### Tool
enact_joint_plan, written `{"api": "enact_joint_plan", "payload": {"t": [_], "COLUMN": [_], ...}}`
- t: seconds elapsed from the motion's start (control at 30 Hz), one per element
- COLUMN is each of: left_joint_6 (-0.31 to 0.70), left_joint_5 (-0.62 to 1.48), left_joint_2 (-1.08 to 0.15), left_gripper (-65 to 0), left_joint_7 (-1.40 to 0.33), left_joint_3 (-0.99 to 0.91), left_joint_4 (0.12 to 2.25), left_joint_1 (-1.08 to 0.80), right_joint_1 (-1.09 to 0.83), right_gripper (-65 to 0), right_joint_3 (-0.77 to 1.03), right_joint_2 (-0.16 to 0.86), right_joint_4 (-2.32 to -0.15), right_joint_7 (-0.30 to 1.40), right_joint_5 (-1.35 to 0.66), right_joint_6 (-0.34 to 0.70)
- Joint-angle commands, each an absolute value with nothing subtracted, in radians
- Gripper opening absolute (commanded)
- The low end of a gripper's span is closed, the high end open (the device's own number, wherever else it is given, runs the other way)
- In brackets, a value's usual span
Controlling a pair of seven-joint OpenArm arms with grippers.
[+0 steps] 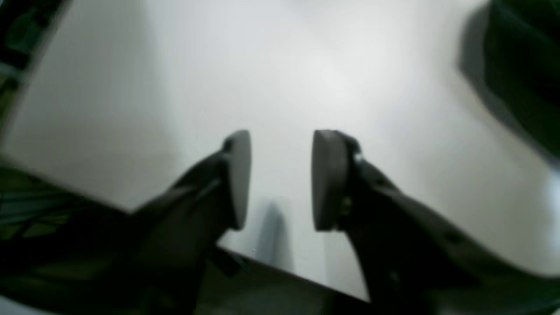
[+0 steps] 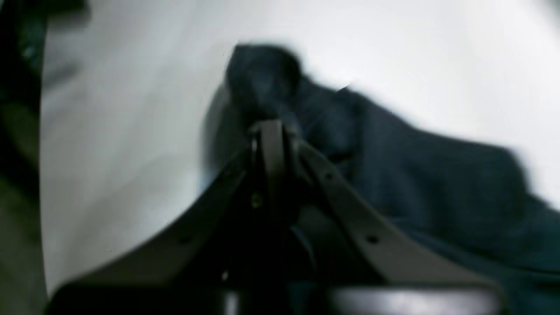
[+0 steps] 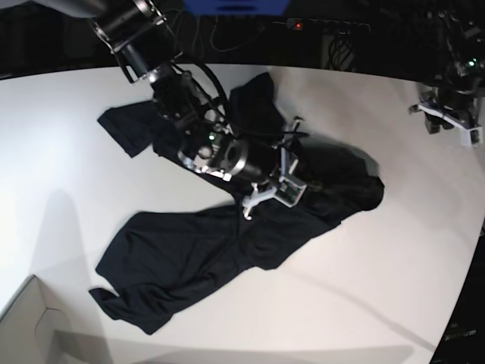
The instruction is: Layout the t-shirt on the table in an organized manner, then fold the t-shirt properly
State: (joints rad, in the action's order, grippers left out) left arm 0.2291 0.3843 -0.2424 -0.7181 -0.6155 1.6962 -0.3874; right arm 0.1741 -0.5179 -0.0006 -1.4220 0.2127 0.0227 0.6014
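A white table (image 3: pixel 394 250) holds a crumpled black t-shirt (image 3: pixel 189 250), spread unevenly from the far left to the middle right. Above the shirt's middle, the right gripper (image 3: pixel 271 193) has its jaws pressed together, pinching a raised bunch of the fabric. At the far right edge, the left gripper (image 1: pixel 280 175) hangs over bare tabletop, jaws apart, holding nothing.

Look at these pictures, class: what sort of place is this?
Probably a robotics lab or test bench: two robot arms work over a bare white table holding only a black t-shirt, with cables and equipment behind in the dark.
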Motion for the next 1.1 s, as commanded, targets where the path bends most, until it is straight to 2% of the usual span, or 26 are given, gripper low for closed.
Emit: {"api": "enact_joint_plan", "payload": {"t": [0.0, 0.2, 0.27, 0.43, 0.63, 0.83, 1.07], "left_joint_6": [0.228, 0.380, 0.414, 0.417, 0.417, 0.415, 0.415], "left_joint_5": [0.392, 0.383, 0.381, 0.380, 0.380, 0.246, -0.061], "left_joint_2": [-0.257, -0.257, -0.257, -0.265, -0.265, -0.245, -0.133], "left_gripper": [-47.8, -48.0, -45.9, -38.3, -21.8, -21.5, -21.5], "left_joint_7": [-0.694, -0.696, -0.696, -0.697, -0.697, -0.696, -0.690], "left_joint_3": [-0.598, -0.403, -0.305, -0.070, 0.131, 0.226, 0.249], "left_joint_4": [1.727, 1.784, 1.807, 1.850, 1.862, 1.782, 1.666], "left_joint_1": [-0.384, -0.375, -0.372, -0.337, -0.282, -0.246, -0.246], "right_joint_1": [0.180, 0.150, 0.151, 0.153, 0.128, 0.125, 0.125], "right_gripper": [-65.0, -65.0, -65.0, -65.0, -65.0, -65.0, -65.0], "right_joint_3": [-0.495, -0.377, -0.352, -0.294, -0.255, -0.240, -0.239], "right_joint_2": [0.010, 0.059, 0.079, 0.110, 0.140, 0.140, 0.140], "right_joint_4": [-1.489, -1.727, -1.771, -1.797, -1.799, -1.799, -1.814], "right_joint_7": [0.194, 0.294, 0.312, 0.332, 0.332, 0.332, 0.332], "right_joint_5": [0.007, 0.007, 0.007, 0.005, 0.004, 0.004, 0.004], "right_joint_6": [0.601, 0.601, 0.601, 0.602, 0.602, 0.602, 0.602]}}
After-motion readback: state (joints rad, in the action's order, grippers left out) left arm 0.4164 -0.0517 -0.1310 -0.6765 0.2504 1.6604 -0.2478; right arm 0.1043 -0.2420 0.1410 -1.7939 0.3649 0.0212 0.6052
